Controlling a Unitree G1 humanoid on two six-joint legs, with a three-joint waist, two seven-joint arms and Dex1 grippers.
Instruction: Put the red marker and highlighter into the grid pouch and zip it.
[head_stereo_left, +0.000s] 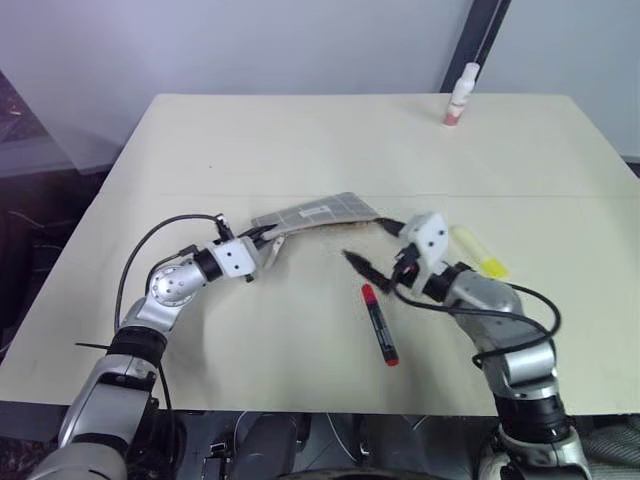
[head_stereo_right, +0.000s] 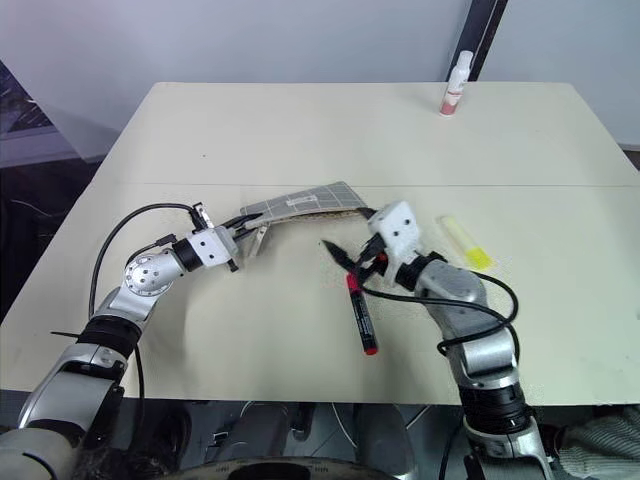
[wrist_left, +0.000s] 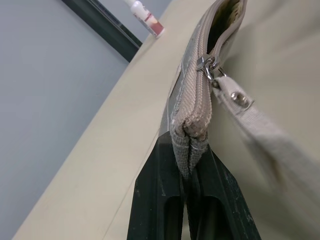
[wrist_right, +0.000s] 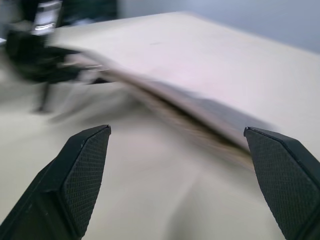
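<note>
Left hand (head_stereo_left: 268, 243) clamps the grid pouch (head_stereo_left: 322, 212) mid-frame, its white label unreadable; right hand (head_stereo_left: 372, 262) hangs released above the desk (head_stereo_left: 300, 140).

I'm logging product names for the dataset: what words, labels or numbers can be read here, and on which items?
None can be read.
grid pouch: small white label, print too small.
red marker: dark middle label, illegible.
white-and-pink bottle: any print too small.
highlighter: no text visible.
</note>
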